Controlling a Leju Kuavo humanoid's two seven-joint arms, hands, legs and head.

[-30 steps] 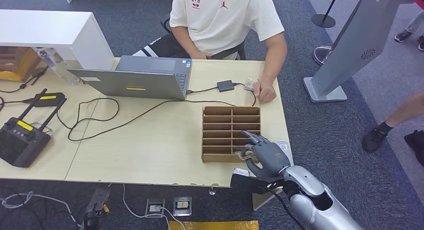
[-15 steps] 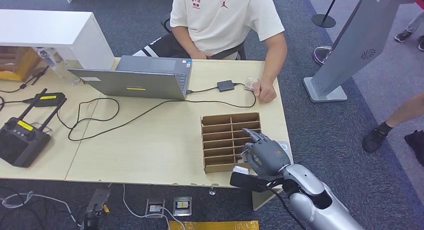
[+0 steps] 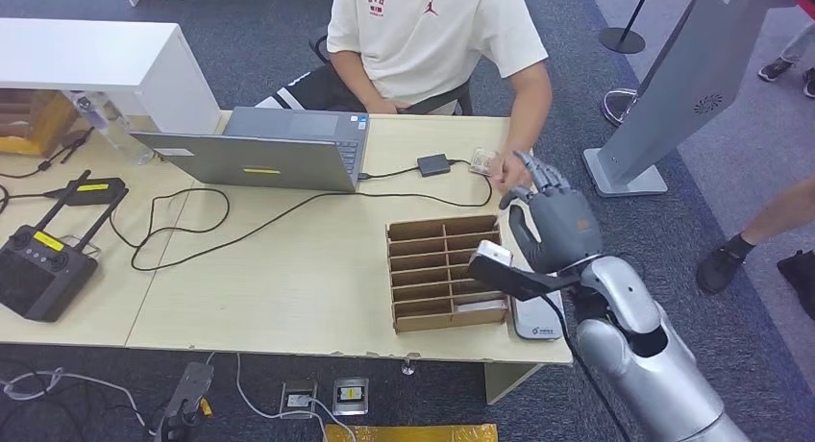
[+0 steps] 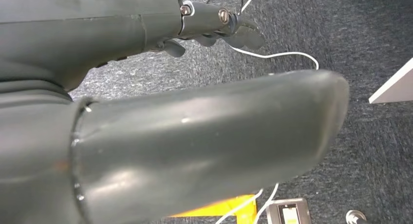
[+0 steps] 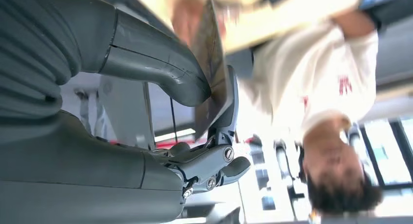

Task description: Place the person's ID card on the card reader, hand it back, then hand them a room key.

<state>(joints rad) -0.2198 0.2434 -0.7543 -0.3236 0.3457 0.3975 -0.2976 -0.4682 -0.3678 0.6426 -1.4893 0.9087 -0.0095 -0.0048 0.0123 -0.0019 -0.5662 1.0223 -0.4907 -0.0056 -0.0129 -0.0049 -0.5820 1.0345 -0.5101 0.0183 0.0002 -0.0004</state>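
My right hand (image 3: 555,221) is raised over the table's right edge, just short of the person's hand (image 3: 509,179). In the right wrist view it pinches a thin dark key card (image 5: 213,63) between the thumb and a finger, with the person's white shirt (image 5: 311,83) beyond it. The black card reader (image 3: 433,164) lies on the table by the laptop's cable. A small ID card (image 3: 481,160) sits next to it under the person's fingers. My left hand (image 4: 209,24) hangs over the carpet and holds nothing.
A wooden slotted tray (image 3: 444,273) sits slightly askew near the front edge, with a white device (image 3: 536,318) beside it. A laptop (image 3: 259,154), loose cables (image 3: 183,231) and a black controller (image 3: 38,264) lie to the left. A grey kiosk stand (image 3: 673,86) is at the right.
My right hand lifted out of the tray's near slots with the card and moved up toward the person's hand. The tray shifted slightly toward me and tilted.
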